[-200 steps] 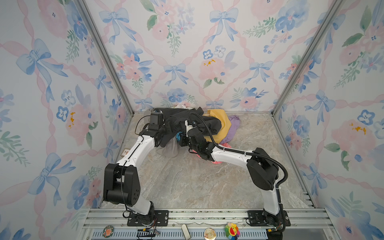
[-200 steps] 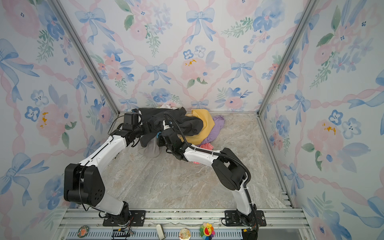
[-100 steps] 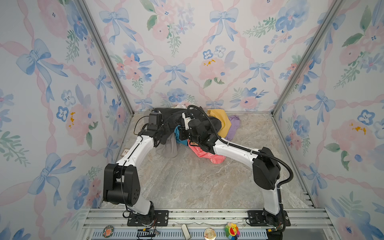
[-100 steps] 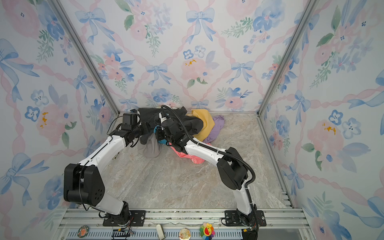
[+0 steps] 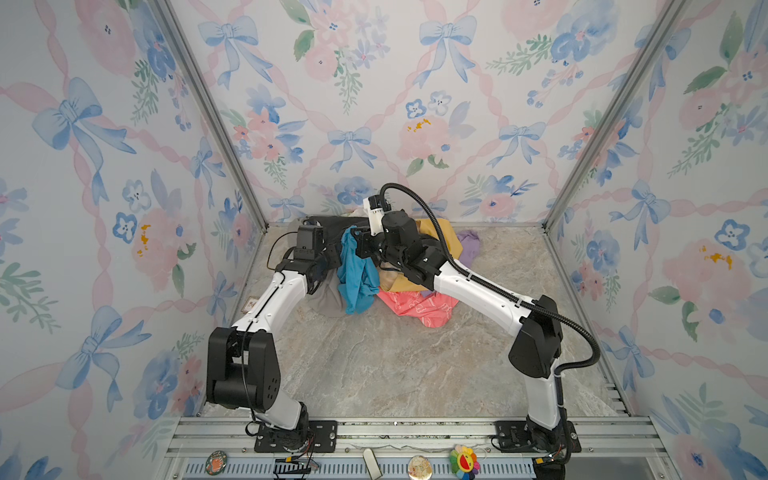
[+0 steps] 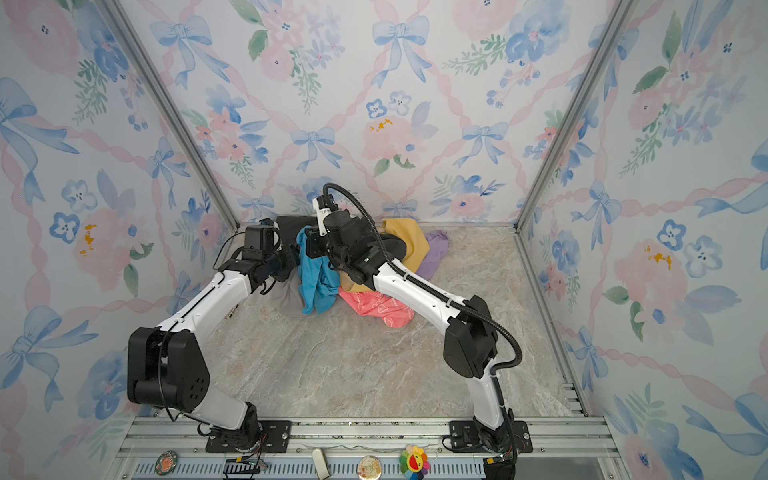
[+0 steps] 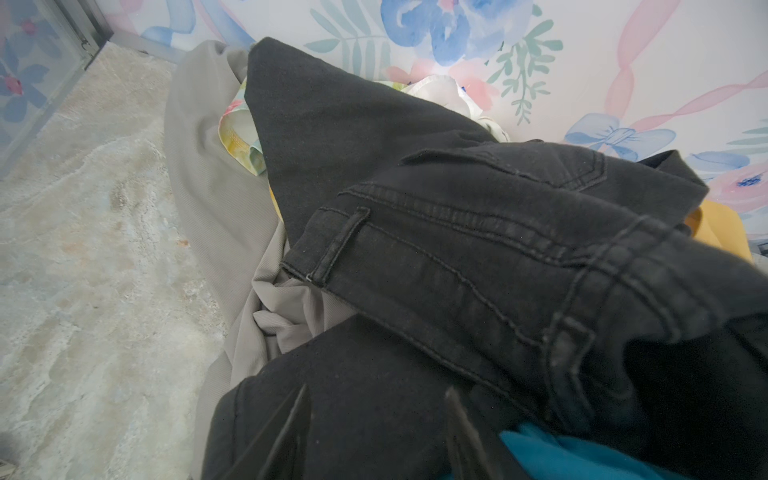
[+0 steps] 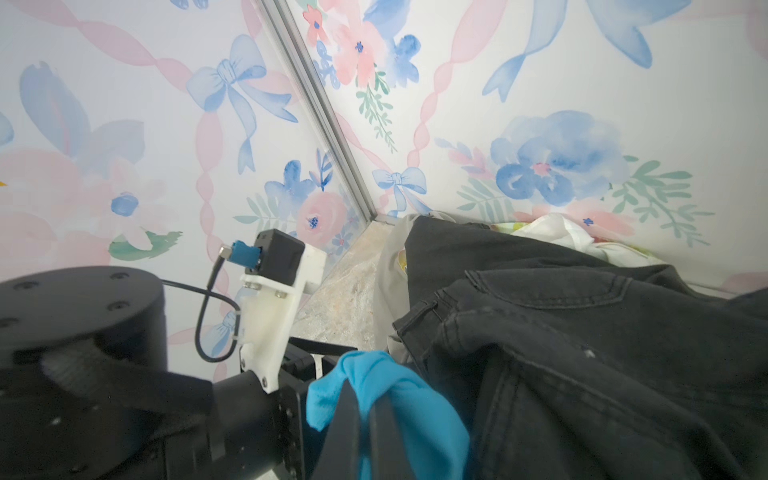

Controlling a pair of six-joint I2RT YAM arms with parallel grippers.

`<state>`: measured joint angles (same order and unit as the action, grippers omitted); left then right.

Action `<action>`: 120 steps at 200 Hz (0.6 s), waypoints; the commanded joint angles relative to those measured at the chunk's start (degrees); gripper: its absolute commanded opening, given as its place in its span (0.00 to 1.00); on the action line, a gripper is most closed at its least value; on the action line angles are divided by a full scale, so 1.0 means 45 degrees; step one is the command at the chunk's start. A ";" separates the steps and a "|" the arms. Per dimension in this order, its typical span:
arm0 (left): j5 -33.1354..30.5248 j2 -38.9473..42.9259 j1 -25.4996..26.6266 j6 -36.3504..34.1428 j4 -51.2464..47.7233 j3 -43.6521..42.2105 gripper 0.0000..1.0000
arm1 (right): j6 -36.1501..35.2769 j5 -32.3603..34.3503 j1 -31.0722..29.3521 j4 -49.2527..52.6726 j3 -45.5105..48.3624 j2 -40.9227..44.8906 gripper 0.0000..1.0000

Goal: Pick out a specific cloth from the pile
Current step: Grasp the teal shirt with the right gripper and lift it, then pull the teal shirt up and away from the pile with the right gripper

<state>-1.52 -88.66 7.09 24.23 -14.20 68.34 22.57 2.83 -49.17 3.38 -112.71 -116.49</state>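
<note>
The teal-blue cloth [image 5: 355,274] [image 6: 313,274] hangs in a long fold from my right gripper [image 5: 352,240] [image 6: 308,243], which is shut on its top end [image 8: 399,399], raised over the left side of the pile [image 5: 415,286]. Its lower end still rests on the heap. My left gripper [image 5: 331,261] [image 6: 287,261] sits just left of it, its jaws part open on the dark grey denim jeans [image 7: 457,257] [image 8: 582,332]. A corner of the teal cloth [image 7: 552,453] shows beside the left gripper's fingers [image 7: 299,415].
The pile holds a mustard yellow cloth [image 5: 446,241], a lilac cloth [image 5: 469,247], a coral-pink printed cloth [image 5: 419,305] and a beige-grey cloth [image 5: 328,301]. It lies against the back wall near the left corner post [image 8: 332,137]. A small card [image 5: 250,303] lies by the left wall.
My right gripper has risen from low over the table, drawing the teal cloth up out of the heap. The left arm has stayed put on the denim.
</note>
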 commanded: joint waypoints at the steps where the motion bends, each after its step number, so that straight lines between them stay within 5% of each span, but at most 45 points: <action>1: -0.0150 -0.0004 -0.0073 0.0085 0.0255 -0.0205 0.54 | -0.0315 -0.0248 0.0152 0.0052 -0.0916 0.0231 0.00; 120: -0.0456 0.0134 0.0480 -0.0266 0.0254 -0.0264 0.54 | -0.0825 -0.1159 0.1153 0.2943 -0.4818 0.0407 0.00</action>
<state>-2.35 -88.66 7.81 24.18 -13.39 67.92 20.27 -0.49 -45.28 14.06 -128.86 -116.49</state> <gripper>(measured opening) 0.543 0.055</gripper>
